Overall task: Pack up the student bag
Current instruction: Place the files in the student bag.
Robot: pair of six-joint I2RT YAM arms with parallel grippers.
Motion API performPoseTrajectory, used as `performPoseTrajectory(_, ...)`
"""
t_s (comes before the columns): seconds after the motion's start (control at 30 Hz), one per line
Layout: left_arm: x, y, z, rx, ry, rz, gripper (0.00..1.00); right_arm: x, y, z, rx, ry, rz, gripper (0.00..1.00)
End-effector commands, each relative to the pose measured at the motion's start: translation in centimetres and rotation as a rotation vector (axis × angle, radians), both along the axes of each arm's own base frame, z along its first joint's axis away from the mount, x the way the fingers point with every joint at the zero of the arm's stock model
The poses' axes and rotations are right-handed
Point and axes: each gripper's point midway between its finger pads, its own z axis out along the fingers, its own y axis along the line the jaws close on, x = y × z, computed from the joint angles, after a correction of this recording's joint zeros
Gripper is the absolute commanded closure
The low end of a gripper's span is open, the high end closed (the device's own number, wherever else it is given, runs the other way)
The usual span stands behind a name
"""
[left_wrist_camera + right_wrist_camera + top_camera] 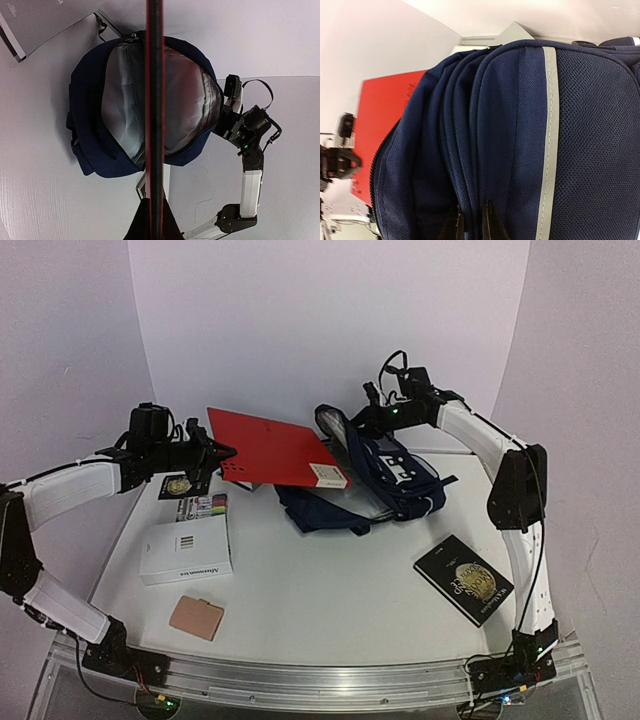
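Observation:
The student bag (322, 512), dark navy with a pale stripe, lies on its side at the back middle of the table. Its mouth gapes toward the left and shows grey lining (125, 100). My right gripper (373, 420) is shut on a fold of the bag's upper rim (510, 125), with the fabric pinched between its fingers (471, 221). My left gripper (217, 453) is shut on the left edge of a flat red folder (270, 445). The folder is held in the air, its far corner reaching the bag's mouth. In the left wrist view the folder (155, 75) shows edge-on, straight in front of the opening.
A white book (185, 548) and a tan card holder (196, 618) lie front left. A black book with a gold emblem (463, 578) lies front right. Another dark item with a gold emblem (178, 486) sits under the left arm.

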Motion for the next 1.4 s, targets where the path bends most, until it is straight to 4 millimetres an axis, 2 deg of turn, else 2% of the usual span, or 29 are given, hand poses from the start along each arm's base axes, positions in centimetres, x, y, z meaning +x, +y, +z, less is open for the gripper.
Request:
performPoseTrajectory(0.0, 1.2, -2.4, 4.4, -0.09, -0.182, -0.056, 1.0, -1.9, 0.8, 13.3, 0.255, -0.189, 0.036, 1.0)
performPoseTrajectory(0.27, 3.1, -6.5, 1.8, -0.07, -0.185, -0.081, 1.0, -1.3, 1.3, 14.7, 0.397, -0.11, -0.003, 1.0)
performPoseTrajectory(0.53, 6.4, -10.0, 1.6, -0.069, -0.229, -0.113, 1.0, -2.0, 1.5, 14.3, 0.423, -0.066, 0.017, 1.0)
performPoseTrajectory(0.7, 8.3, -12.5, 0.6, -0.087, -0.233, -0.13, 1.0, -2.1, 1.9, 15.5, 0.478, -0.063, 0.025, 1.0)
performPoseTrajectory(0.87, 9.7, -15.4, -1.3, -0.111, -0.202, -0.182, 1.0, -2.4, 2.3, 17.1, 0.538, -0.063, 0.034, 1.0)
performPoseTrajectory(1.0, 10.2, -17.7, -3.3, -0.106, -0.158, -0.221, 1.0, -2.4, 2.4, 17.0, 0.549, -0.054, 0.044, 1.0)
performPoseTrajectory(1.27, 10.4, -19.2, -7.4, -0.004, -0.019, -0.242, 0.97, -3.1, 2.6, 17.2, 0.572, -0.041, 0.074, 1.0)
performPoseTrajectory(1.3, 10.3, -19.1, -7.8, 0.021, -0.001, -0.24, 0.95, -3.0, 2.6, 17.3, 0.573, -0.044, 0.076, 1.0)
performPoseTrajectory(1.37, 10.1, -18.7, -8.3, 0.064, 0.03, -0.232, 0.82, -2.9, 2.5, 17.3, 0.573, -0.045, 0.075, 1.0)
